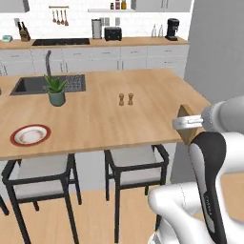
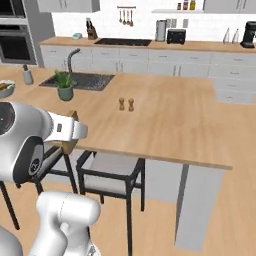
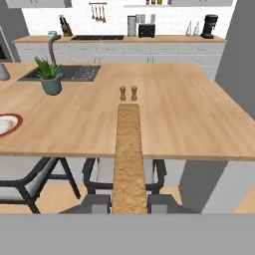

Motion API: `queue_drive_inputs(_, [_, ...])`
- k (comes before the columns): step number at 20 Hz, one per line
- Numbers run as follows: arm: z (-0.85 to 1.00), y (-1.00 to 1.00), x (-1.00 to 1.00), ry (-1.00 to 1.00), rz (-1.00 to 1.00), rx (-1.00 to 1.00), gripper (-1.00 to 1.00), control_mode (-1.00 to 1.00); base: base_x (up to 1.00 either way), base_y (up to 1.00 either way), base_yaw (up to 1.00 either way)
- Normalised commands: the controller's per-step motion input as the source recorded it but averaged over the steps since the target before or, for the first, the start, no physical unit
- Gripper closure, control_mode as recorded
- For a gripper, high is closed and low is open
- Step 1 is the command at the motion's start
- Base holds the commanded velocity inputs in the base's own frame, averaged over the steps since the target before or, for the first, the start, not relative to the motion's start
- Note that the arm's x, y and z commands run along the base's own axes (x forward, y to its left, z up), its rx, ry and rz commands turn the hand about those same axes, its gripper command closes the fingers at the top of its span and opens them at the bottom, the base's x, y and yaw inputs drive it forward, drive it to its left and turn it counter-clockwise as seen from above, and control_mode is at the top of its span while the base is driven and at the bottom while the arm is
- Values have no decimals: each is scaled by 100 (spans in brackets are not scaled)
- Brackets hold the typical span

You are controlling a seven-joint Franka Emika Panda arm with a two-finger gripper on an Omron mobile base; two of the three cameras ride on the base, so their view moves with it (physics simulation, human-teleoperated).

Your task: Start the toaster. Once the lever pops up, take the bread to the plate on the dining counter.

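My gripper [image 3: 129, 203] is shut on the bread [image 3: 128, 149], a thin tan slice seen edge-on, running away from the fingers. The same slice [image 1: 185, 112] hangs at the near side of the dining counter [image 1: 95, 112], level with its edge, clamped in the hand [image 1: 183, 125]. From the right, the bread [image 2: 68, 147] is held just in front of the counter's near edge [image 2: 175, 117]. The red-rimmed plate [image 1: 30, 135] lies at the counter's near left, well to the left of the gripper, and appears at the frame edge [image 3: 5, 124]. The black toaster [image 1: 113, 33] stands on the back worktop.
A potted plant [image 1: 56, 91] stands beside the dark sink [image 1: 33, 85] and faucet. Salt and pepper shakers [image 1: 126, 99] sit mid-counter, straight ahead of the bread. Two black stools [image 1: 136, 164] stand under the near edge. A fruit bowl [image 2: 5, 87] sits at the far left.
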Motion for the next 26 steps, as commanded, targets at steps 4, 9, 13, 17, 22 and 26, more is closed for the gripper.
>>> queue_drive_inputs(4, [0, 0, 0, 0, 0, 0, 100, 100, 0, 100, -18])
queue_drive_inputs(9, [0, 0, 0, 0, 0, 0, 100, 100, 3, 100, -10])
queue_drive_inputs(13, [0, 0, 0, 0, 0, 0, 100, 100, 24, 100, -1])
queue_drive_inputs(17, [0, 0, 0, 0, 0, 0, 100, 100, 40, 100, 0])
queue_drive_inputs(22, [0, 0, 0, 0, 0, 0, 100, 100, 54, 94, -2])
queue_drive_inputs(26, [0, 0, 0, 0, 0, 0, 100, 100, 12, 25, -1])
